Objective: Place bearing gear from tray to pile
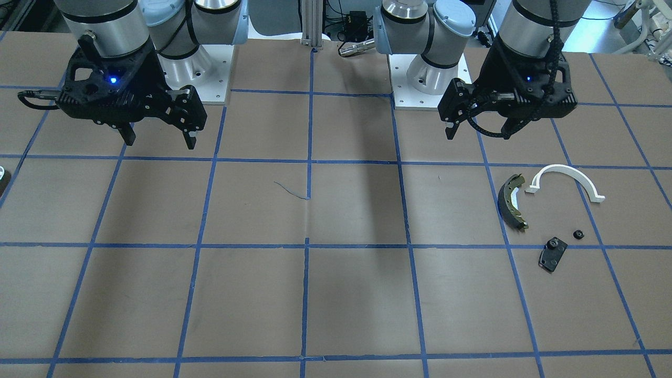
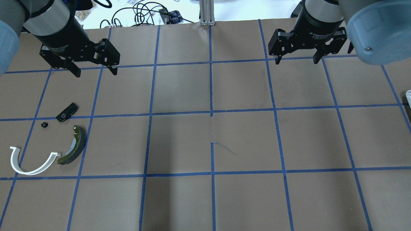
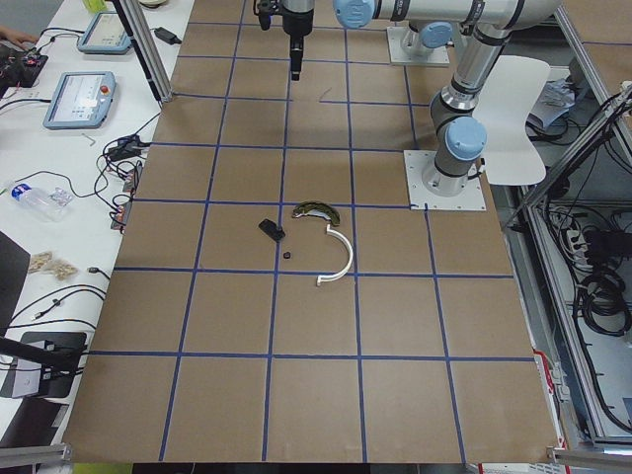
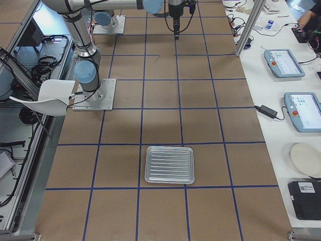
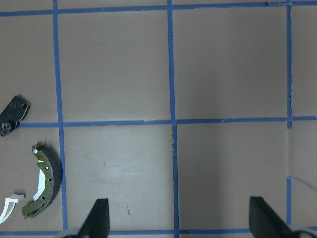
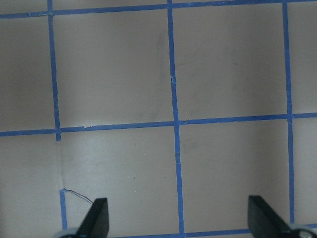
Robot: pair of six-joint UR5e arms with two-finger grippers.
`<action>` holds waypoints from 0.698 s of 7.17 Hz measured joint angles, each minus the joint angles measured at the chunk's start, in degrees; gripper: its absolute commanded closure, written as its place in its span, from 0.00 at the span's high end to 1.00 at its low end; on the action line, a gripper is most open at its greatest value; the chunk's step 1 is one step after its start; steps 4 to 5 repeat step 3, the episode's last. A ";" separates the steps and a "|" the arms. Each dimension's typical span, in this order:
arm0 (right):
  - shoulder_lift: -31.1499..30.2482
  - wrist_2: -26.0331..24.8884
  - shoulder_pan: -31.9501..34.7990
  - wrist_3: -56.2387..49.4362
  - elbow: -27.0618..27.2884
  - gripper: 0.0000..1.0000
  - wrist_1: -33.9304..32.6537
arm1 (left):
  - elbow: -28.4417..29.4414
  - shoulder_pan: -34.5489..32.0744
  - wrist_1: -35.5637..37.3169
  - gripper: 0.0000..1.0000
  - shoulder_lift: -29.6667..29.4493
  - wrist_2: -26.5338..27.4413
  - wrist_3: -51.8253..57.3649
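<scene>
The pile lies on the table on my left side: a dark olive brake shoe (image 2: pixel 74 146), a white plastic arc (image 2: pixel 32 165) and a small flat black plate (image 2: pixel 66 112). A small round black gear-like part (image 2: pixel 44 124) lies among them, next to the plate (image 1: pixel 552 254); it also shows in the front view (image 1: pixel 578 234). The metal tray (image 4: pixel 169 164) sits on my right side and holds nothing. My left gripper (image 2: pixel 96 73) hovers open and empty beside the pile. My right gripper (image 2: pixel 297 62) hovers open and empty over bare table.
Brown paper with a blue tape grid (image 2: pixel 212 114) covers the table. The arm bases (image 1: pixel 420 79) stand at the robot's edge. Cables and an aluminium post (image 2: pixel 207 12) lie beyond the far edge. The left wrist view shows the brake shoe (image 5: pixel 47 181) at its lower left.
</scene>
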 measured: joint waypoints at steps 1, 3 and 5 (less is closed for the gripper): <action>0.00 0.00 0.00 0.00 0.00 1.00 0.01 | 0.72 0.27 -0.82 1.00 -0.32 -0.02 0.00; -0.03 0.00 0.00 0.00 0.00 1.00 0.03 | 1.05 0.20 -1.12 1.00 -0.55 -0.06 -0.01; -0.03 0.00 0.00 0.00 0.00 1.00 0.03 | 1.05 0.20 -1.12 1.00 -0.55 -0.06 -0.01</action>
